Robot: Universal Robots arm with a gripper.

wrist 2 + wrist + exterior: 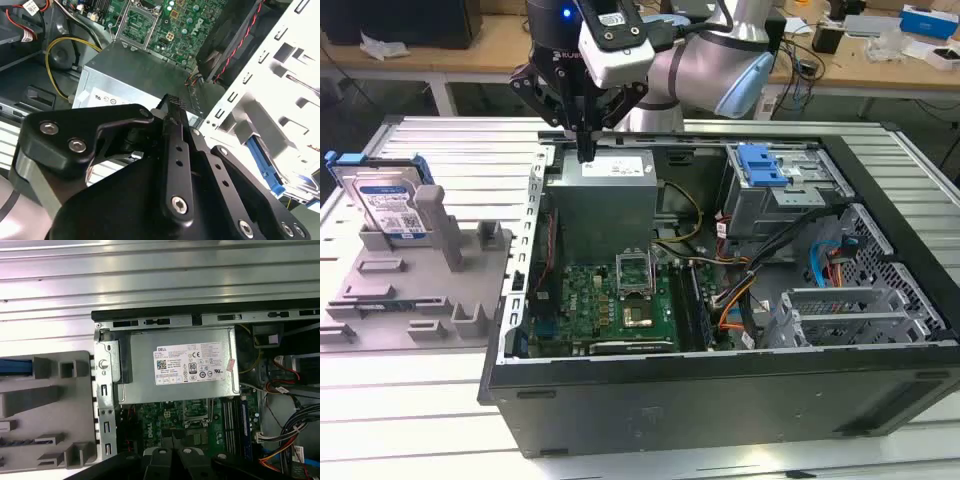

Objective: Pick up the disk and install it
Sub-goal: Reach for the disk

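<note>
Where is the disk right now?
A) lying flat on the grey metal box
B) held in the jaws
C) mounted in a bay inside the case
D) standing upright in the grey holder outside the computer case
D: in the exterior view the disk stands upright in the grey holder beside the computer case, and the gripper is over the grey metal box inside it, apart from the disk.

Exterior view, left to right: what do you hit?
disk → hand → blue latch → perforated case wall
</note>
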